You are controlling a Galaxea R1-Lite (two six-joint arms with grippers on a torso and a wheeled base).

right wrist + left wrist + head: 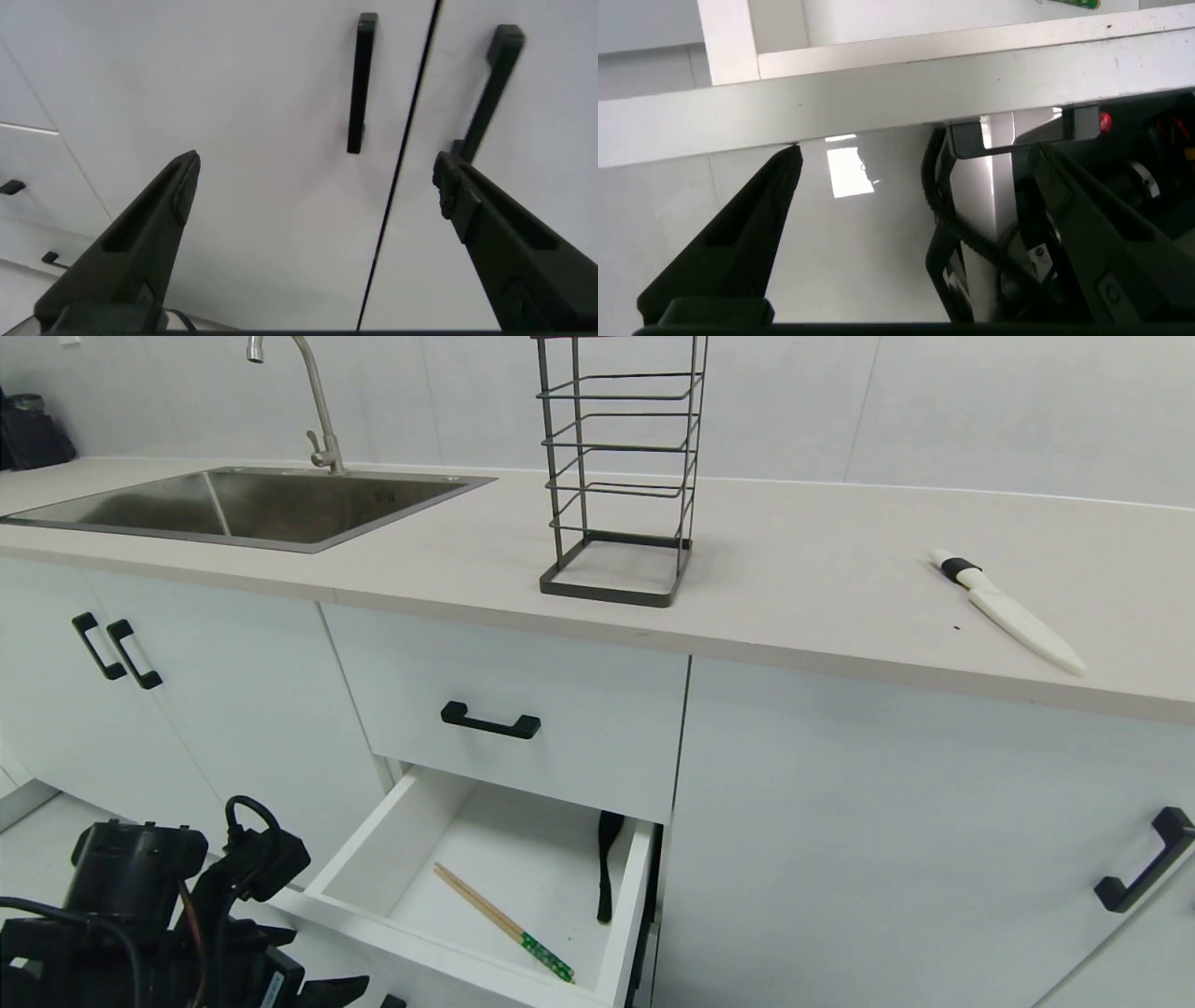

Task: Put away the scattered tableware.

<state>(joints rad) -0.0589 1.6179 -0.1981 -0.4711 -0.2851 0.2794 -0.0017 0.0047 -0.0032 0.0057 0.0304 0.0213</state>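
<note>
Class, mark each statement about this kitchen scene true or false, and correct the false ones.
1. The chopsticks lie in the open drawer. True.
2. The knife is in the drawer too. False: it lies on the counter, right of the rack.
3. The rack holds plates. False: it stands empty.
4. The left hand and right hand are open and empty. True.
</note>
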